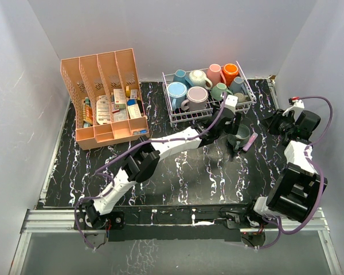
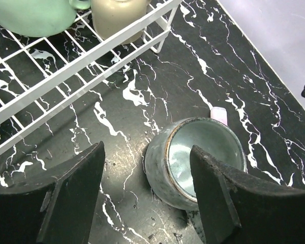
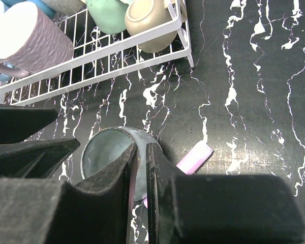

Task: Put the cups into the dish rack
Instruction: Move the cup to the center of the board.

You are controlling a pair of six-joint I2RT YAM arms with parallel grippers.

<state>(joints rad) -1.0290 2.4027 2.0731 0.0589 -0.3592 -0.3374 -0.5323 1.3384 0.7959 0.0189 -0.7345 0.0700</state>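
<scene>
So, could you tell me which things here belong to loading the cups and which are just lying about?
Job: grey-green glazed ceramic mug, not yet racked; assorted coloured ceramic mugs already racked; white wire dish rack.
Lying about: salmon-pink slotted plastic organizer; small pink stick beside that mug.

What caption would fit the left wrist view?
Open left end effector hovers above a grey-green cup beside the dish rack.

Left arm stretched forward, left end effector [image 2: 146, 152] spread wide; right arm folded, right end effector [image 3: 137, 152] pinched together.
</scene>
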